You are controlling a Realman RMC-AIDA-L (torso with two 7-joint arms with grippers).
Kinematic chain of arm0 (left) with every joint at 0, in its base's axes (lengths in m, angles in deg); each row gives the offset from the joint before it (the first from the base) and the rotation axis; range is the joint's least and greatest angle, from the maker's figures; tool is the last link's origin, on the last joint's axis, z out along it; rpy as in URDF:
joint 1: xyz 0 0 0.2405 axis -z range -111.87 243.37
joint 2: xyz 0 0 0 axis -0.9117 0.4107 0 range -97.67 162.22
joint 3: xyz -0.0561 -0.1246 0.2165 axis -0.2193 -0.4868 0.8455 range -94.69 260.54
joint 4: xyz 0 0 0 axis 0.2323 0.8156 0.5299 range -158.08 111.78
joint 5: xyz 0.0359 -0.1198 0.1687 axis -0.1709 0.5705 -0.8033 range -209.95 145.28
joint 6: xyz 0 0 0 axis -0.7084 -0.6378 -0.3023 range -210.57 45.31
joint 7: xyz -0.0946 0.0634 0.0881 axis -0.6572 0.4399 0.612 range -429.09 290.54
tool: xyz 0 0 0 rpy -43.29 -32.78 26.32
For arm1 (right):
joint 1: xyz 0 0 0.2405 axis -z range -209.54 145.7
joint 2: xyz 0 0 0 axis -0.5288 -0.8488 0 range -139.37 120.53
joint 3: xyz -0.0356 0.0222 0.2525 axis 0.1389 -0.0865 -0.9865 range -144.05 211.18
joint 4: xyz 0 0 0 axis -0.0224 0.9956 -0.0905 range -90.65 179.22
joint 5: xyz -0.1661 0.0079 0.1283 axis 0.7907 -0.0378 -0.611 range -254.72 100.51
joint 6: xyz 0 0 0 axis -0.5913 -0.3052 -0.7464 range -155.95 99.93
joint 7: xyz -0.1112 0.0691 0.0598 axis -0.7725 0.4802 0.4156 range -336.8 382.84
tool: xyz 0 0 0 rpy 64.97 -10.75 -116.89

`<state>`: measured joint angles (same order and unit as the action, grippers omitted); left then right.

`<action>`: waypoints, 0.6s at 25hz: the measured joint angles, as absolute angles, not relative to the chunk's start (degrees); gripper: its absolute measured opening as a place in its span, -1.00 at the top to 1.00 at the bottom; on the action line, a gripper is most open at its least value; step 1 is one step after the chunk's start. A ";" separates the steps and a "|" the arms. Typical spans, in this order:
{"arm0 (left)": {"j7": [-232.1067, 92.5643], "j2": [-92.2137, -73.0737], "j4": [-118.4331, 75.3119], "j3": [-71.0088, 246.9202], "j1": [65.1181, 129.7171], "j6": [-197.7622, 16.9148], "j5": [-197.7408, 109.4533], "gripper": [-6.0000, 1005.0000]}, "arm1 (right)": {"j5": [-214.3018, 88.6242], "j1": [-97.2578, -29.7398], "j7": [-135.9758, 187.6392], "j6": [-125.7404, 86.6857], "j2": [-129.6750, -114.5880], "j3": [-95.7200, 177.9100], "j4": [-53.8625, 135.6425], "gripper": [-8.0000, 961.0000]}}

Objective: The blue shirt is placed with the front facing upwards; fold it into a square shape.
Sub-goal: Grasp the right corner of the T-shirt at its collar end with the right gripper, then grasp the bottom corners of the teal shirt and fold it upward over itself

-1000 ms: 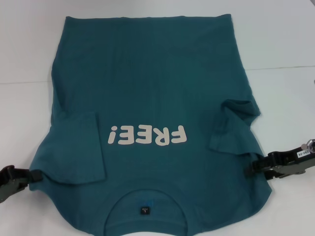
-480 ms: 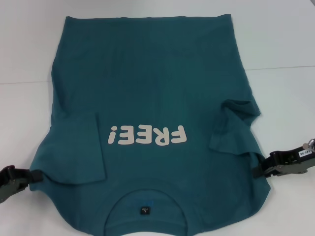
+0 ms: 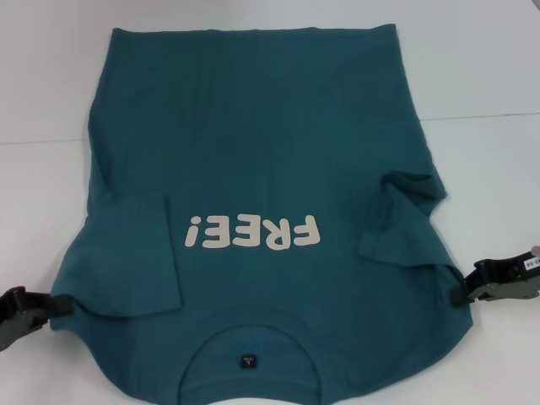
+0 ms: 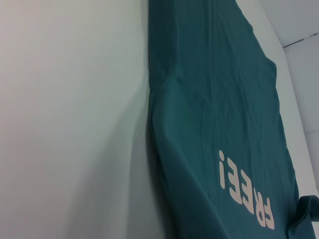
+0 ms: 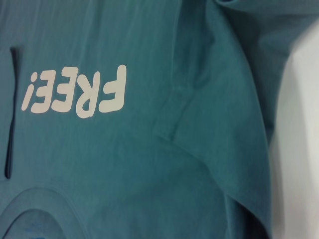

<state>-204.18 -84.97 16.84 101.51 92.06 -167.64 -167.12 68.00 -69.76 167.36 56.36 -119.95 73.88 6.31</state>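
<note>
Left end effector (image 3: 25,308) is sitting at the blue shirt's (image 3: 261,160) shoulder edge, gripping the fabric; the shirt is lying face-up on the white surface (image 3: 481,76), sleeves folded inward. Only the head view is showing the right end effector (image 3: 489,283), touching the opposite edge, its jaws nearly closed.
</note>
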 joint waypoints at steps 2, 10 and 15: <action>-204.19 -84.97 16.84 101.56 92.05 -167.67 -167.15 0.93 | 68.00 -69.70 167.07 56.73 -119.82 73.86 6.31 0.97; -203.76 -84.97 17.22 102.08 92.08 -170.19 -168.54 0.93 | 67.93 -69.46 165.11 58.99 -119.76 73.83 5.70 0.97; -203.69 -84.92 18.39 102.45 92.36 -172.36 -171.79 0.93 | 67.99 -68.81 165.36 61.40 -119.58 73.81 3.75 0.96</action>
